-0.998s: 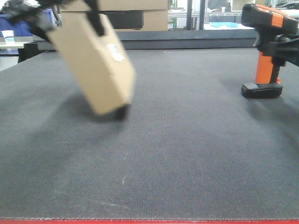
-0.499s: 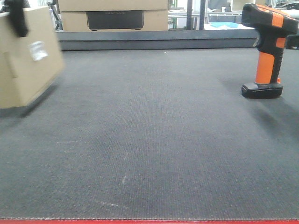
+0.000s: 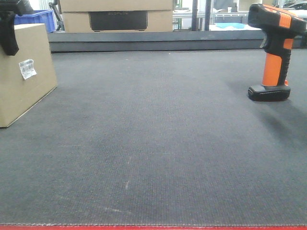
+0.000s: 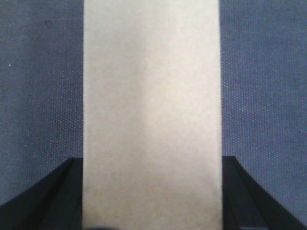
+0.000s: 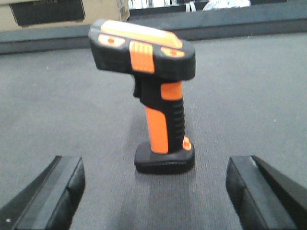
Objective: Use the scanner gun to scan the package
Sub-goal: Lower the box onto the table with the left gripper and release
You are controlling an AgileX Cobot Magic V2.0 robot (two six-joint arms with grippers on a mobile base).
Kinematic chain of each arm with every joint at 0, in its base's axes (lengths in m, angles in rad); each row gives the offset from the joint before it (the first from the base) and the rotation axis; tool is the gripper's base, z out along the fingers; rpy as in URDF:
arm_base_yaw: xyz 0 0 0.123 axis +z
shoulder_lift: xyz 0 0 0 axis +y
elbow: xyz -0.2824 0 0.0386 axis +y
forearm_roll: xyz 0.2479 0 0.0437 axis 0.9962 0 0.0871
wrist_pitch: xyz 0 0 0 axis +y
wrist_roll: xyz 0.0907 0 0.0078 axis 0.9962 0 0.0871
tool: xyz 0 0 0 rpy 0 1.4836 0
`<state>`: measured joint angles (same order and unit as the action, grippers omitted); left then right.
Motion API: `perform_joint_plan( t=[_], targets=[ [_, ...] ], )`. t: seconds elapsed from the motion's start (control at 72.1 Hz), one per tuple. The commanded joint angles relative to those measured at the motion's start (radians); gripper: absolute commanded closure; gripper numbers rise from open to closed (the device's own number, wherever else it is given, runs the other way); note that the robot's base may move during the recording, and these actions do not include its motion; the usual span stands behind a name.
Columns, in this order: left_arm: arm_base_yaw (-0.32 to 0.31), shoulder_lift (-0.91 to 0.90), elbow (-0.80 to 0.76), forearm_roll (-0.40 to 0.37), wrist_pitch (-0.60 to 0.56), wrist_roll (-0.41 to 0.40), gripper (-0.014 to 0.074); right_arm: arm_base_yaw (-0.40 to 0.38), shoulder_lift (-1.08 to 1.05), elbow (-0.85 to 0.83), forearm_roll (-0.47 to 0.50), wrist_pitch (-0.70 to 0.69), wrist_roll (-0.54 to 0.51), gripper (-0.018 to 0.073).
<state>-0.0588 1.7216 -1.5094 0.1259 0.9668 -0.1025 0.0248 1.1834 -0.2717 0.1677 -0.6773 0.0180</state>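
Note:
The package (image 3: 21,72), a plain brown box with a white barcode sticker (image 3: 27,68) facing right, stands on the dark mat at the far left. A black finger (image 3: 8,33) of my left gripper lies against its upper face. In the left wrist view the package (image 4: 151,96) fills the middle and my left gripper (image 4: 152,160) is shut on it, a finger against each side. The scanner gun (image 3: 276,52) stands upright on its black base at the far right. My right gripper (image 5: 156,191) is open, and the scanner gun (image 5: 153,96) stands a little beyond its fingertips, untouched.
Larger cardboard boxes with a dark panel (image 3: 117,19) sit behind a raised grey ledge (image 3: 158,40) at the back. A blue bin (image 3: 38,17) is at the back left. The mat's red front edge (image 3: 153,227) runs along the bottom.
The package swung from a tilted hold near centre-left to the far left and now rests level on the mat. The right gripper, earlier at the scanner's handle, has drawn back from it.

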Motion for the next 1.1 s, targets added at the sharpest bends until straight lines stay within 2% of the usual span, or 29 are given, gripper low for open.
perform_joint_plan(
  t=[0.0, 0.083, 0.236, 0.25, 0.416, 0.735, 0.915, 1.012, 1.082],
  targets=[
    [0.001, -0.012, 0.003, 0.0, -0.022, 0.003, 0.0601, -0.005, -0.008, 0.005, -0.007, 0.001, 0.0, 0.0062],
    [0.001, -0.012, 0.003, 0.0, -0.029, 0.003, 0.0419, -0.005, -0.008, 0.005, -0.007, 0.015, 0.0, 0.0062],
    [0.001, -0.012, 0.003, 0.0, -0.035, -0.005, -0.0016, -0.005, -0.008, 0.005, -0.007, 0.029, 0.0, 0.0062],
    [0.001, -0.012, 0.003, 0.0, -0.032, -0.012, -0.0031, -0.005, -0.008, 0.005, -0.009, 0.029, 0.0, 0.0062],
    [0.001, -0.012, 0.001, 0.0, -0.018, -0.038, 0.0061, -0.005, -0.008, 0.005, -0.032, 0.029, 0.0, 0.0062],
    [0.001, -0.074, -0.048, 0.011, 0.0, -0.06, 0.0057, -0.005, -0.008, 0.005, -0.032, 0.029, 0.0, 0.0062],
    [0.001, -0.177, -0.048, 0.014, 0.07, -0.074, 0.0077, -0.005, -0.008, 0.005, -0.032, 0.029, 0.0, 0.0062],
    [0.001, -0.235, -0.029, 0.001, 0.082, -0.091, 0.0125, -0.005, -0.008, 0.005, -0.032, 0.029, 0.0, 0.0062],
    [0.001, -0.292, 0.011, -0.009, 0.082, -0.093, 0.0195, -0.005, -0.008, 0.005, -0.032, 0.029, 0.0, 0.0062]
  ],
)
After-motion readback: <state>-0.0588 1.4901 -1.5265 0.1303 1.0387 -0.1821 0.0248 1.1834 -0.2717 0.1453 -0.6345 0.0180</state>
